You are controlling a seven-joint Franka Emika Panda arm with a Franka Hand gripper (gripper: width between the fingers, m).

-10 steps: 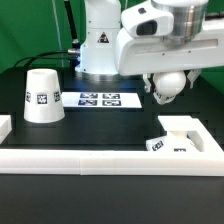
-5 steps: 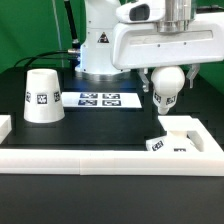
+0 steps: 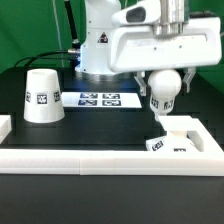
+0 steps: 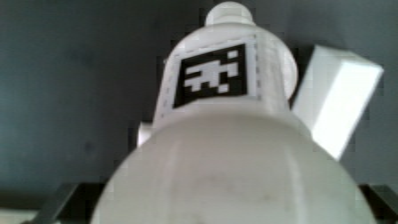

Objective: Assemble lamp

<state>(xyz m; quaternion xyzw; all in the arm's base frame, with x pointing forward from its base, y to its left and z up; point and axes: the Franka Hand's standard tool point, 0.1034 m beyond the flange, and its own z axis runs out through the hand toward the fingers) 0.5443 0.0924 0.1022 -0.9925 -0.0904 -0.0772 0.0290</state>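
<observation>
My gripper is shut on the white ball-headed bulb and holds it in the air, just above the flat square base at the exterior view's right. The bulb fills the wrist view, its tag facing the camera and its narrow end pointing away; part of the base shows behind it. The truncated-cone shade stands on the table at the exterior view's left, apart from the gripper. My fingertips show on both sides of the bulb at the wrist view's bottom corners.
The marker board lies flat at the back middle of the black table. A long white rail runs along the front, with a raised end at the exterior view's left. The arm's white base stands behind.
The gripper has turned the bulb from tilted to more upright and shifted it slightly toward the exterior view's left, above the base. The shade and base have not moved.
</observation>
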